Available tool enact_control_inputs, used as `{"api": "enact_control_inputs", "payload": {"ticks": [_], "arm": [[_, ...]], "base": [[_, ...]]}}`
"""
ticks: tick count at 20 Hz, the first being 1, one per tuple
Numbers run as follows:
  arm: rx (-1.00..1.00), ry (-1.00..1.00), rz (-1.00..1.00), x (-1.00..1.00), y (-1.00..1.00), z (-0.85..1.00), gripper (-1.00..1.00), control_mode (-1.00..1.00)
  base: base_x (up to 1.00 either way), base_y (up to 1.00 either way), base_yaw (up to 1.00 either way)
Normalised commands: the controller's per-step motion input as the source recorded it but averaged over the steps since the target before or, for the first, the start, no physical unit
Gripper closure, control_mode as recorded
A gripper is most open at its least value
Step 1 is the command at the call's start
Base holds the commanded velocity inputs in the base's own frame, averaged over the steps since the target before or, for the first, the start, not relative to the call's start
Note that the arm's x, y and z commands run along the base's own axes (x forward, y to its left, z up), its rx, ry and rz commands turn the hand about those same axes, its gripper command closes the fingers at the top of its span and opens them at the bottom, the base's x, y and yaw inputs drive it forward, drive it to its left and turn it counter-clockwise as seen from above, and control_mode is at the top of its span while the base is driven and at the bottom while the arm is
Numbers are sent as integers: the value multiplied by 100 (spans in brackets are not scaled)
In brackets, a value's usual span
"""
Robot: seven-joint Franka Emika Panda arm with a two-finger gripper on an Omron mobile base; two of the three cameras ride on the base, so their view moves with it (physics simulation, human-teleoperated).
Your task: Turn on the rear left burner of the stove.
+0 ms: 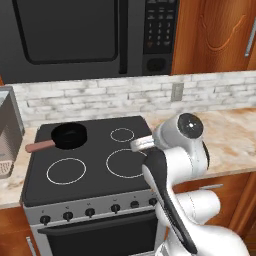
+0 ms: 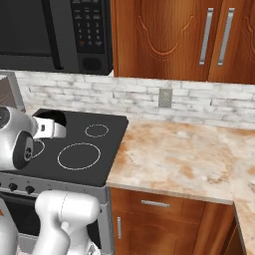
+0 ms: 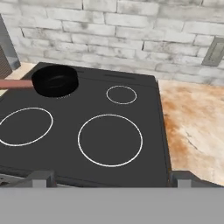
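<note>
skillet (image 1: 70,135) on stove (image 1: 95,180), rear left

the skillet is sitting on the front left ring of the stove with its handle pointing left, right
Not quite. The skillet sits at the rear left of the stove, behind the front left ring, which is bare. The left base view shows this, and the hand view agrees. The handle does point left.
</note>
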Motion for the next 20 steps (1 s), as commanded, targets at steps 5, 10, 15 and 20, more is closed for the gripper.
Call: {"api": "enact_control_inputs", "payload": {"ticks": [5,10,15,20], "arm": [[-14,0,-6,0,100,-35,-100,-100],[-15,-2,0,-15,100,-43,-100,-100],[-1,-20,0,-36,98,-67,-100,-100],[0,-24,0,-27,95,-59,-100,-100]], "base": [[0,0,0],[0,0,0],[0,0,0],[0,0,0]]}}
